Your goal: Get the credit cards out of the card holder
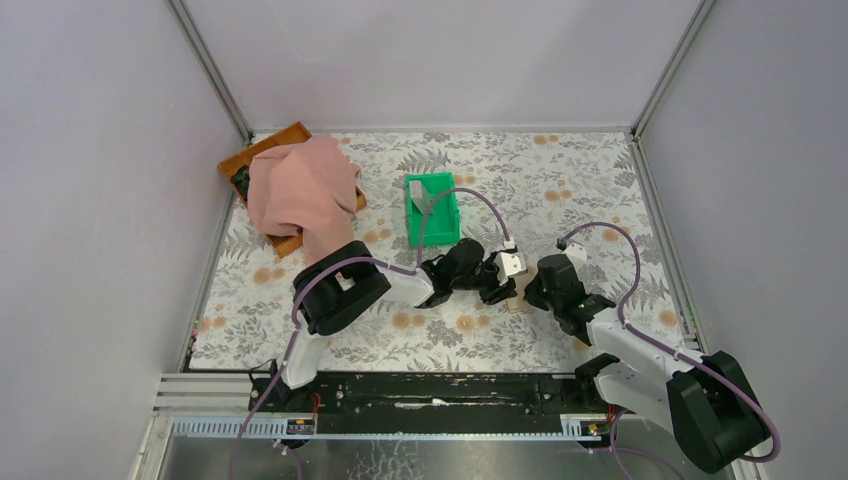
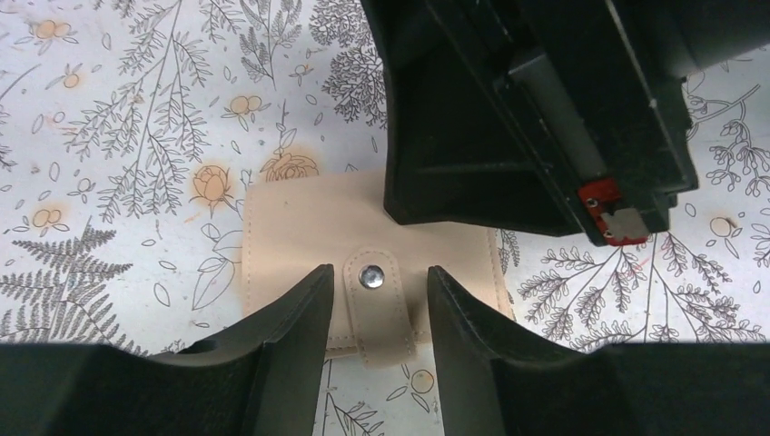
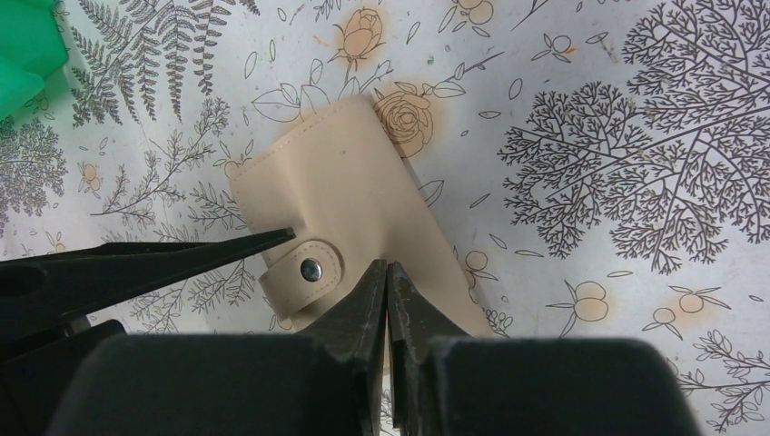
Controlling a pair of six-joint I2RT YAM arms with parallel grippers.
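Observation:
The card holder [image 2: 300, 227] lies shut on the flowered tablecloth, tan side up, with its strap [image 2: 377, 304] snapped over the edge. It also shows in the right wrist view [image 3: 336, 182] and as a tan sliver in the top view [image 1: 517, 297]. No credit cards show; any inside are hidden. My left gripper [image 2: 380, 272] is open, with one finger on each side of the strap, low over the holder. My right gripper [image 3: 388, 265] is shut, with its tips on the holder's cover beside the strap. Both grippers meet mid-table in the top view, left [image 1: 503, 284] and right [image 1: 536, 290].
A green plastic bin [image 1: 432, 212] stands behind the grippers with a pale flat thing [image 1: 418, 193] in it. A pink cloth [image 1: 300, 190] drapes over a brown tray [image 1: 262, 152] at the back left. The right arm's body [image 2: 527, 118] looms over the holder.

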